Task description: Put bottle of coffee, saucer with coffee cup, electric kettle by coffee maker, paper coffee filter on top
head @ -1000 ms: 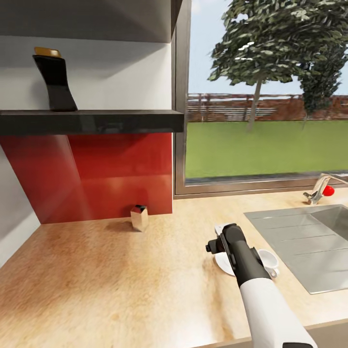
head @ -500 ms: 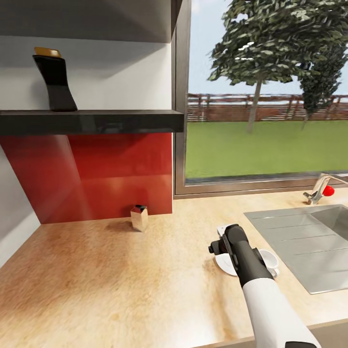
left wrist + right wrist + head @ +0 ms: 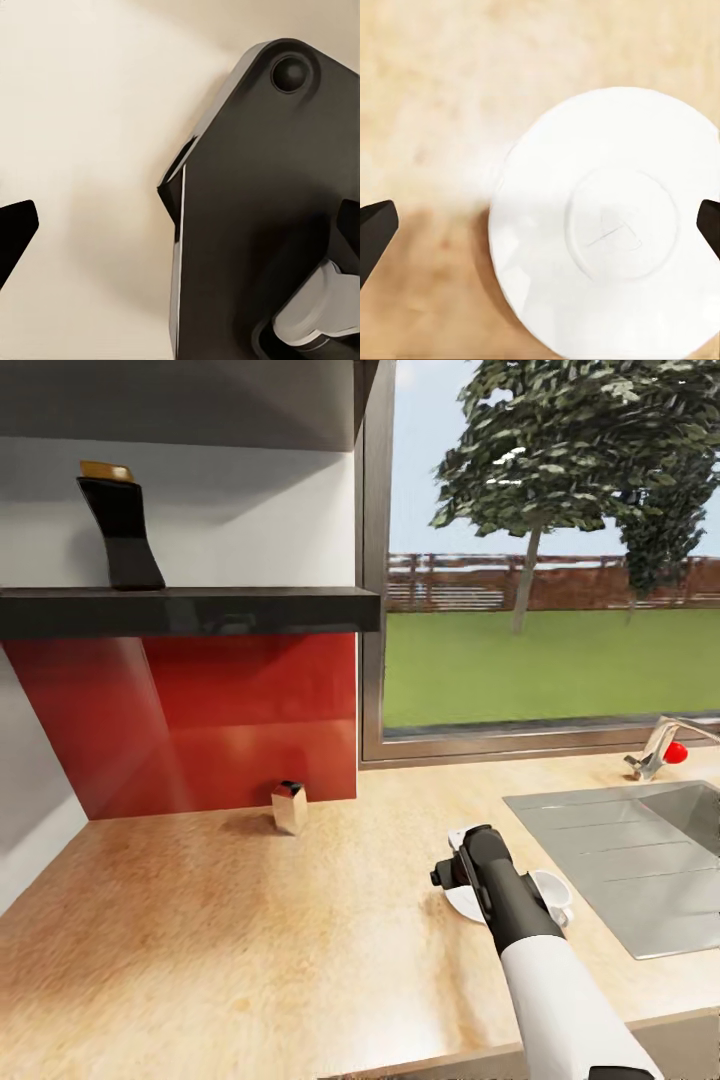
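Head view: a wooden countertop (image 3: 230, 930) is seen running under a red backsplash (image 3: 200, 720) and a window (image 3: 545, 550), with a steel sink (image 3: 620, 860) and a faucet (image 3: 655, 750) at the right. On the dark shelf (image 3: 190, 610) above the backsplash a black bottle of coffee (image 3: 122, 528) with a gold cap is seen standing upright. A small metallic container (image 3: 289, 806) is seen on the counter just in front of the backsplash. The right arm (image 3: 530, 960) is extended over the counter, and its right gripper (image 3: 452, 865) is held above a white saucer (image 3: 462, 902); a white coffee cup (image 3: 553, 895) is seen just beside the saucer, toward the sink, partly hidden by the arm, and whether it touches the saucer cannot be told. Left wrist view: the two dark fingertips of the left gripper (image 3: 180, 232) are seen far apart at the frame edges, nothing between them but a dark robot body part (image 3: 255, 225) against a pale surface. Right wrist view: the saucer (image 3: 604, 225) is seen from straight above, lying flat on the wood with nothing on it; the right gripper's (image 3: 540, 229) fingertips (image 3: 376, 229) are spread wide to either side, and nothing is gripped.
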Robot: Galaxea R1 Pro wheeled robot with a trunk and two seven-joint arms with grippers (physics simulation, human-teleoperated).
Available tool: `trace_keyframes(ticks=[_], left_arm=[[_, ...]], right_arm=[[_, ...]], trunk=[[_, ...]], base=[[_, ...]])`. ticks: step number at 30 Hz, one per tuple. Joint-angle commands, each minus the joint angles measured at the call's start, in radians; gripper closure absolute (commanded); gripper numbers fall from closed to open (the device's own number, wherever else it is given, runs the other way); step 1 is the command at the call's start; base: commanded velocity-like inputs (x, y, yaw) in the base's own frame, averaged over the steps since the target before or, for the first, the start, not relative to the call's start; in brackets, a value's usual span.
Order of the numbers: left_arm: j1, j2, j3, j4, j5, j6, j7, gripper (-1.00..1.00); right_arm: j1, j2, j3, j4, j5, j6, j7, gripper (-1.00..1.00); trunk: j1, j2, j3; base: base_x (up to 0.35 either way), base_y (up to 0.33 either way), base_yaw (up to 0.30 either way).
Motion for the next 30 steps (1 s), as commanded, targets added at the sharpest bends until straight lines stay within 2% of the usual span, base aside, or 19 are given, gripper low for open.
trace_keyframes(ticks=[1, 30], left_arm=[[0.001, -0.001, 0.008, -0.002, -0.003, 0.0, -0.002, -1.0], [0.001, -0.001, 0.008, -0.003, -0.001, 0.004, -0.002, -1.0]], right_arm=[[-0.001, 0.001, -0.003, 0.001, 0.011, 0.002, 0.01, -1.0], [-0.001, -0.002, -0.001, 0.009, 0.014, 0.002, 0.01, -1.0]], trunk=[[0.0, -0.002, -0.002], [0.0, -0.002, -0.002]], base=[[-0.07, 0.0, 0.0], [-0.006, -0.03, 0.0]])
